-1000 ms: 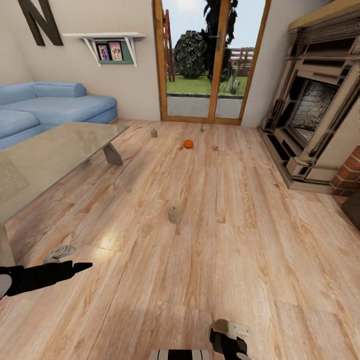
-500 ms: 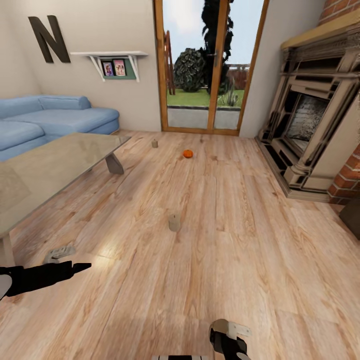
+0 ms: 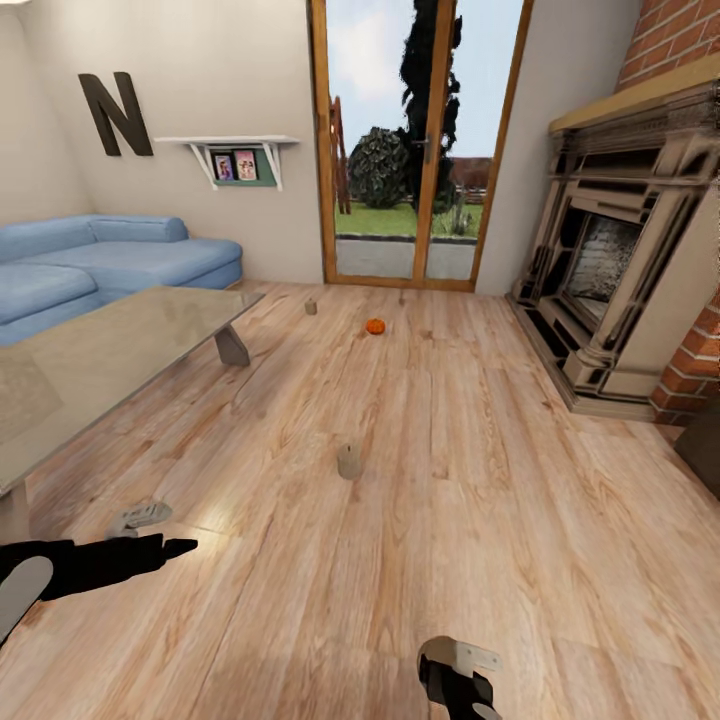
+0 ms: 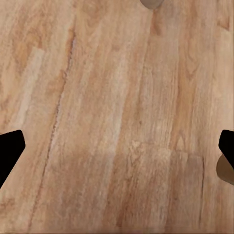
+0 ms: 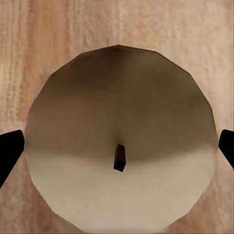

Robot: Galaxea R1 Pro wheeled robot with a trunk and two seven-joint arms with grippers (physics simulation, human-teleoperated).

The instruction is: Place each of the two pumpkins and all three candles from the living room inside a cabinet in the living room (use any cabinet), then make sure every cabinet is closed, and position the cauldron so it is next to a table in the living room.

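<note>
Overall: a living room with a pale wooden floor (image 3: pixel 450 520) was rendered from three cameras.
Head view, room: glass doors (image 3: pixel 415 140) stood at the far wall, a fireplace (image 3: pixel 620 260) on the right, a blue sofa (image 3: pixel 110 260) on the left.
Head view, table: the glossy grey table (image 3: pixel 90 350) ran along the left side, in front of the sofa.
Head view, pumpkin: one orange pumpkin (image 3: pixel 375 326) sat on the floor near the doors.
Head view, candles: the near candle (image 3: pixel 348 461) stood upright mid-floor; the far candle (image 3: pixel 311 307) stood just left of the pumpkin, apart from it.
Head view, arms: the left pincer (image 3: pixel 160 548) reached in low at the left; the right pincer (image 3: pixel 455 680) showed at the bottom edge with a pale piece at its tip.
Left wrist view: black fingertips (image 4: pixel 9 151) sat at opposite edges, spread wide over bare floor.
Right wrist view: a held candle (image 5: pixel 122 141), seen end-on with its dark wick, sat between fingertips (image 5: pixel 9 151) at both edges; whether they touched it, I cannot tell.
</note>
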